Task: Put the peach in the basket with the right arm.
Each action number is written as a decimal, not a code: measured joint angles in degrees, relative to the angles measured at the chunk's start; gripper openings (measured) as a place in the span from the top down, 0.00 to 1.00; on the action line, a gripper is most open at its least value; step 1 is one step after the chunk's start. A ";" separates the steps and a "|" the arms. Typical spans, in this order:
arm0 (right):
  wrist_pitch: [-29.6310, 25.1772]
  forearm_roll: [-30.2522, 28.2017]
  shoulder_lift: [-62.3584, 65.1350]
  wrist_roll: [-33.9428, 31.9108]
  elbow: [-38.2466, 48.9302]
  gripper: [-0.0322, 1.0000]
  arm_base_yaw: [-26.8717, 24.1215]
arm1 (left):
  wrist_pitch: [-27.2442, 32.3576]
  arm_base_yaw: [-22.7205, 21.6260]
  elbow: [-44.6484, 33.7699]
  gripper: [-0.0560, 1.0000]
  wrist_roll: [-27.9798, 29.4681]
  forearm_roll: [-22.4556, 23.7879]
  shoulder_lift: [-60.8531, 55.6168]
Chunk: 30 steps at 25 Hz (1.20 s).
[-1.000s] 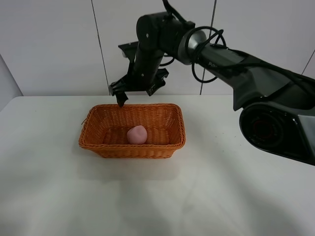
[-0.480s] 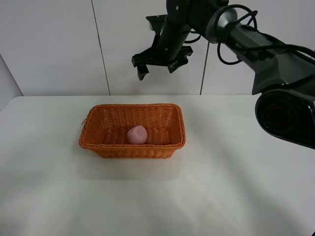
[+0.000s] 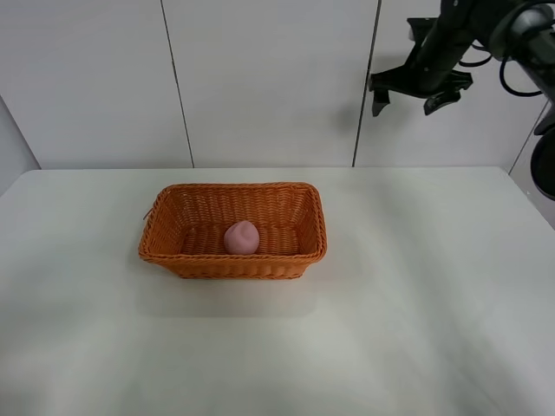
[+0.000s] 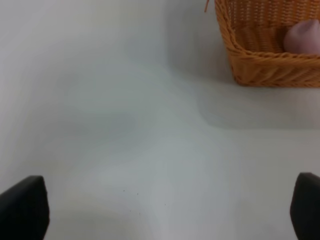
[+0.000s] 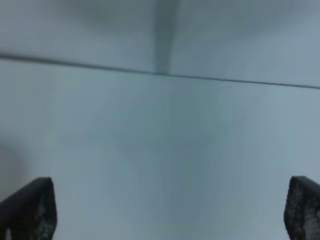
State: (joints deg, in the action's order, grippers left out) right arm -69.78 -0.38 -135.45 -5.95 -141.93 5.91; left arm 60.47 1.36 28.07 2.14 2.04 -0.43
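The pale-pink peach [image 3: 242,237] lies on the floor of the orange woven basket [image 3: 165,249], near its middle. In the left wrist view the basket [image 4: 260,70] fills a corner with the peach [image 4: 303,37] inside it. My right gripper [image 3: 410,91] hangs high at the upper right, far above the table and well to the right of the basket, open and holding nothing. Its right wrist view shows only the two spread fingertips [image 5: 29,209] over bare table and wall. The left gripper [image 4: 160,210] is open over bare table, outside the exterior view.
The white table [image 3: 416,303] stretches around the basket. A panelled white wall [image 3: 260,78] with vertical seams stands behind it. The right arm's dark joint [image 3: 545,160] shows at the right edge.
The right arm has swung up and to the right, from just behind the basket's far rim to high at the upper right. The peach stays lying in the basket.
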 joint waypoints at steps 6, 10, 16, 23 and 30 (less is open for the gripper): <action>0.00 -0.14 0.08 0.11 0.69 0.29 -3.68 | 0.00 0.00 0.00 0.01 0.00 0.00 0.00; 0.04 0.02 1.35 0.72 4.16 0.29 -3.72 | 0.00 0.00 0.00 0.01 0.00 0.00 0.00; 0.04 0.04 9.01 1.44 14.23 0.29 -3.72 | 0.00 0.00 0.00 0.01 0.00 0.00 0.00; 0.21 0.04 29.69 1.70 37.34 0.29 -3.72 | 0.00 0.00 0.00 0.01 0.00 0.00 0.00; 0.21 0.38 56.55 3.46 65.85 0.29 -3.72 | 0.00 0.00 0.00 0.01 0.00 0.00 0.00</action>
State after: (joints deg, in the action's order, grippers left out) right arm -69.57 0.00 -78.90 -2.49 -76.08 2.19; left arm 60.47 1.36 28.07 2.14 2.04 -0.43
